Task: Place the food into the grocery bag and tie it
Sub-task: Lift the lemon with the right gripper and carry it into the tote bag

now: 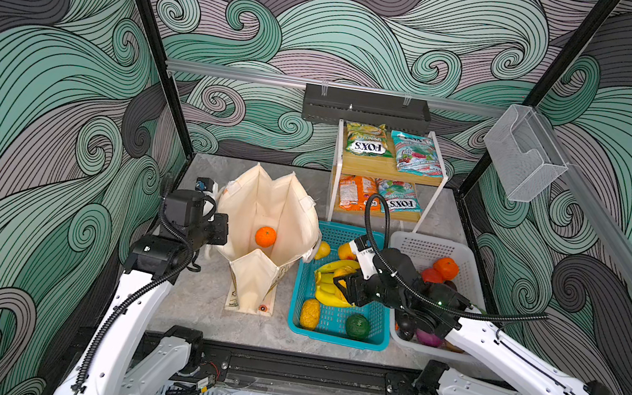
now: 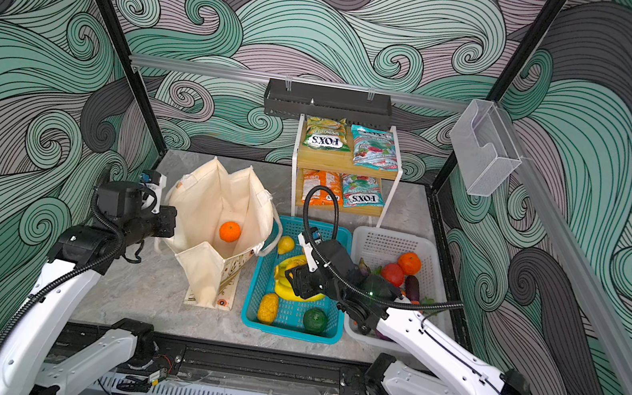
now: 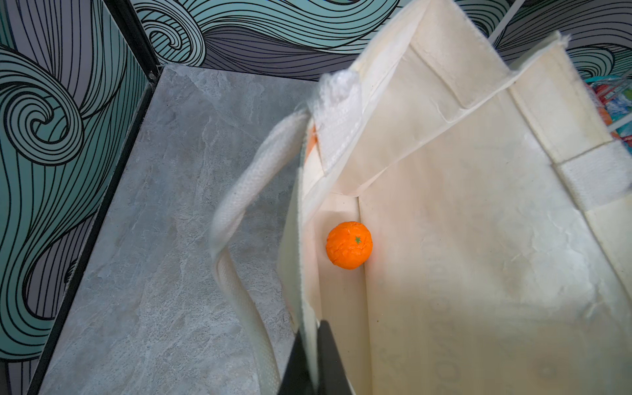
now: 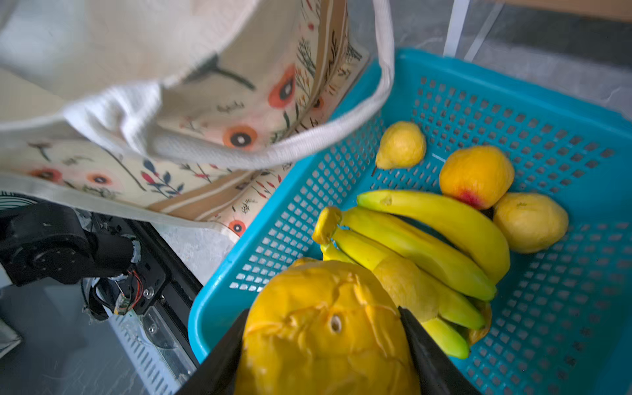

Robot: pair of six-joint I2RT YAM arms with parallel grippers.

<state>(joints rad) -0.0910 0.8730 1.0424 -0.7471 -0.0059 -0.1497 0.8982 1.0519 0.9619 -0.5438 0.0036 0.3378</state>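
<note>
The cream grocery bag [image 1: 263, 199] [image 2: 217, 197] stands open left of centre, with one orange [image 1: 265, 236] [image 3: 349, 245] on its floor. My left gripper [image 1: 223, 229] [image 3: 313, 359] is shut on the bag's left rim, the cloth pinched between its black fingers. My right gripper [image 1: 342, 284] [image 4: 325, 342] is shut on a wrinkled yellow toy fruit [image 4: 325, 331], just above the near part of the teal basket [image 1: 337, 336] [image 4: 444, 68]. Yellow bananas [image 1: 328, 294] [image 4: 427, 239] lie in that basket behind the held fruit. The bag's floral side and one strap handle [image 4: 342, 126] overhang the basket's edge.
Lemon-like fruits [image 4: 402, 145], a peach [image 4: 475, 176], a bumpy yellow fruit [image 1: 310, 313] and a green one [image 1: 357, 325] share the teal basket. A white basket [image 1: 425, 243] holds an orange [image 1: 446, 267] and other vegetables. FOX'S packets [image 1: 364, 138] lie on a two-tier shelf [image 1: 389, 171] behind.
</note>
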